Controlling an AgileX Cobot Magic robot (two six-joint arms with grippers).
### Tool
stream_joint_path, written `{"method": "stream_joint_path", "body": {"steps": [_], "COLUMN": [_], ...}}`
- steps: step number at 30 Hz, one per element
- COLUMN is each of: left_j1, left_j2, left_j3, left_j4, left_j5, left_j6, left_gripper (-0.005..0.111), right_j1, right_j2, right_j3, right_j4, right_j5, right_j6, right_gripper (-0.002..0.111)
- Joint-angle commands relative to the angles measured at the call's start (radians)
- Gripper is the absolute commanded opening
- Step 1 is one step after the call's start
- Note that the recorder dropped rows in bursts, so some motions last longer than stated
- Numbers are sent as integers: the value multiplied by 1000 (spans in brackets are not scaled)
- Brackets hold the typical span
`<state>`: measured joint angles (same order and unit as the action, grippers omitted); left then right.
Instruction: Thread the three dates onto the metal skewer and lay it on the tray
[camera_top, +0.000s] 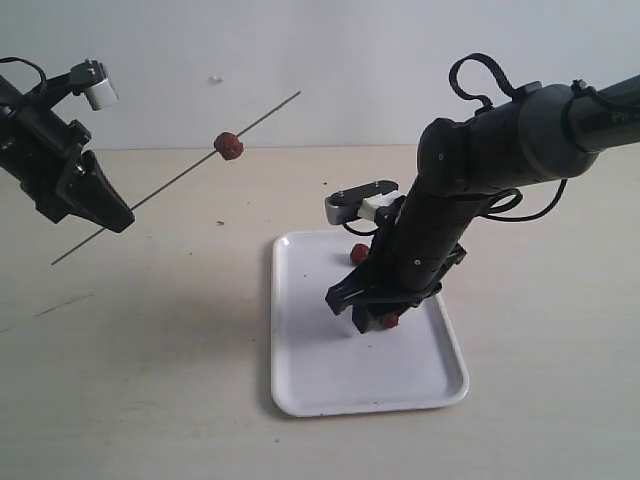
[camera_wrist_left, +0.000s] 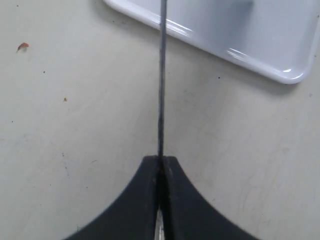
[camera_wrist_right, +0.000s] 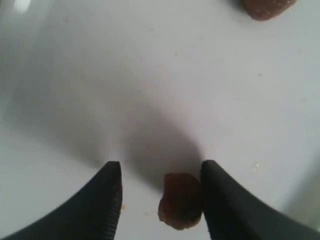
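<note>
**Exterior view.** At left, raised above the pale beige tabletop (camera_top: 150, 390): black left gripper (camera_top: 112, 215) clamped on a very thin, straight grey metal skewer (camera_top: 170, 185). Rod slanted, higher end toward the middle of the view, both ends free in the air. Threaded on the upper half, well apart from the gripper: one wrinkled dark reddish-brown date (camera_top: 229, 146). At right, flat white rectangular tray (camera_top: 300, 385) with rounded corners and low rim, lying on the tabletop. Black right gripper (camera_top: 373, 323) lowered onto it, tips at the tray floor. Loose near the far end of the tray, beside the arm: second date (camera_top: 358, 254). At the gripper tips, largely masked by the fingers: third date (camera_top: 390, 321).

**Left wrist view.** Jaws of the left gripper (camera_wrist_left: 160, 165) pressed together with no gap. Skewer (camera_wrist_left: 161, 90) pinched at their seam, running out over the tabletop (camera_wrist_left: 75, 130) and across the tray rim (camera_wrist_left: 280, 75). Threaded date outside this frame.

**Right wrist view.** Detail hidden from the exterior camera: right gripper (camera_wrist_right: 160, 172) with jaws parted, nothing clamped. Resting on the tray (camera_wrist_right: 150, 75) between them: third date (camera_wrist_right: 181, 200), touching one finger, with a clear gap to the other. Second date (camera_wrist_right: 265, 7) cut by the frame edge, well apart from the tips.
</note>
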<state>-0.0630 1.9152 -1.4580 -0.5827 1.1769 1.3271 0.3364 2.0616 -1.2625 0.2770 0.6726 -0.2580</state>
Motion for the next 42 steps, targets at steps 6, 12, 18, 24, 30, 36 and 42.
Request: {"method": "stream_joint_path", "body": {"steps": [6,12,18,24,30,36,42], "left_j1": [3,3,3,3,3,3,3], "left_j2": [-2,-2,-2,-2,-2,-2,-2], "left_j3": [3,3,3,3,3,3,3], "left_j4": [-23,-23,-23,-23,-23,-23,-23], "left_j5": [4,4,4,6,17,20,28], "left_j6": [3,3,3,3,1,1,-1], "left_gripper": [0,0,0,0,0,0,0], "right_j1": [1,1,1,-1,-1,-1,-1], "right_j2": [-14,-23,-57,-55,-55,-48,-51], "right_j3": [0,-14,-71,-85,-114,-114,-143], "right_j4": [-6,-28,-28,-30,-28,-26,-25], "right_j5": [-9,40,78,163,198,145,198], "right_j6": [-106,-192,16,181,183,267,268], "right_gripper": [52,52,52,52,52,52,52]}}
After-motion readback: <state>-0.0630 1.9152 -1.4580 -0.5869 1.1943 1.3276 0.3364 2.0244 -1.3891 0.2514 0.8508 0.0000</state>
